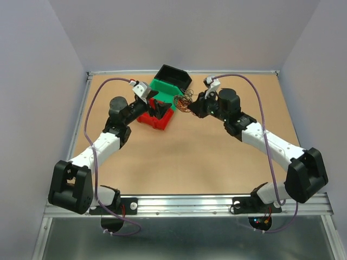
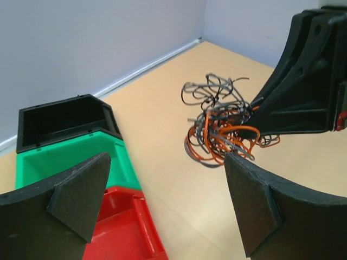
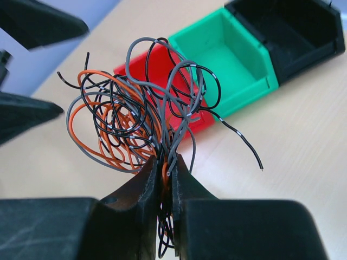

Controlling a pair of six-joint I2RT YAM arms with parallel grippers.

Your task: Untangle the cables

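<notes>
Thin curly orange, grey and black cables point(image 3: 135, 114) are bunched just right of the green plastic bin point(image 1: 166, 90). The right gripper point(image 3: 165, 162) is clamped on the bundle's root. Loops fan away from it toward the left gripper point(image 2: 165, 162), spread wide and empty, near side of the bin. Left arm likely better placed for a loose loop.
</notes>
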